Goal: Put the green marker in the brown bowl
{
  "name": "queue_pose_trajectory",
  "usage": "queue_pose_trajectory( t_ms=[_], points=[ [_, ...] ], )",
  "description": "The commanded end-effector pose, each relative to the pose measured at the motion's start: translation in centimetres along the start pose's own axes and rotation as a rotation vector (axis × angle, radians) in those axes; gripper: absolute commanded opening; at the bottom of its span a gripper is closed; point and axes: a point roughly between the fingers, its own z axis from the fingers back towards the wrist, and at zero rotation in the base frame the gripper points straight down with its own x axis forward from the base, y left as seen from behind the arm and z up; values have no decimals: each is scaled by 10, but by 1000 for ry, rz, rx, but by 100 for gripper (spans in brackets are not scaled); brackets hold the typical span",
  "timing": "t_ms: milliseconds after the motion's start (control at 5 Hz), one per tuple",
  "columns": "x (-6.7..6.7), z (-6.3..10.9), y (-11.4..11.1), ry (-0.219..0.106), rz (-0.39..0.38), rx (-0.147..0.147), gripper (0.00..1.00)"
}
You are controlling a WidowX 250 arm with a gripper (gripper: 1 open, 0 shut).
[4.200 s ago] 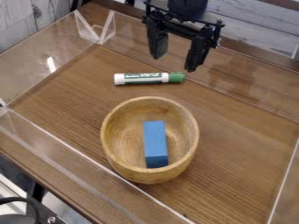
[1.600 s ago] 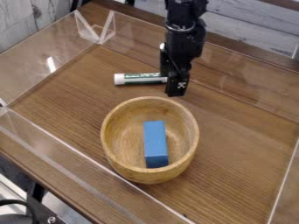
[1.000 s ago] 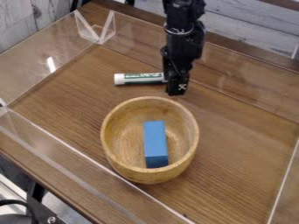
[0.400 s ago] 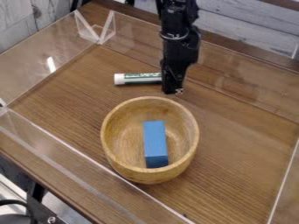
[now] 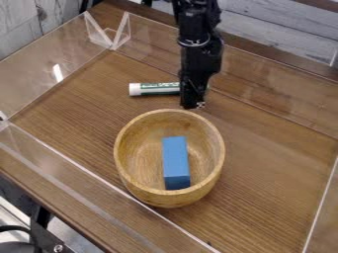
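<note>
The green marker (image 5: 156,88) lies flat on the wooden table behind the brown bowl (image 5: 126,158), its white barrel pointing left. My gripper (image 5: 195,99) points straight down at the marker's right end and hides the green cap. Its fingers are seen side-on there, not shut on the cap end. The marker still rests on the table. The bowl sits in front of the gripper, apart from it.
A blue rectangular block (image 5: 175,162) lies inside the bowl. Clear acrylic walls (image 5: 40,163) fence the table on the left and front. A clear folded stand (image 5: 106,35) sits at the back left.
The hand has turned side-on and come down at the marker's cap end. The hand has lately moved slightly left, and the marker has not shifted.
</note>
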Motion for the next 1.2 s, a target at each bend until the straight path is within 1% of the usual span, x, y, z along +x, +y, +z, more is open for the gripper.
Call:
queue_pose_trajectory(
  t_ms=[0,600,1000],
  points=[
    [2,31,5,-51,40,59,0],
    [-7,52,-9,-53,142,43,0],
    [-15,63,-21,-57,206,33,0]
  ],
)
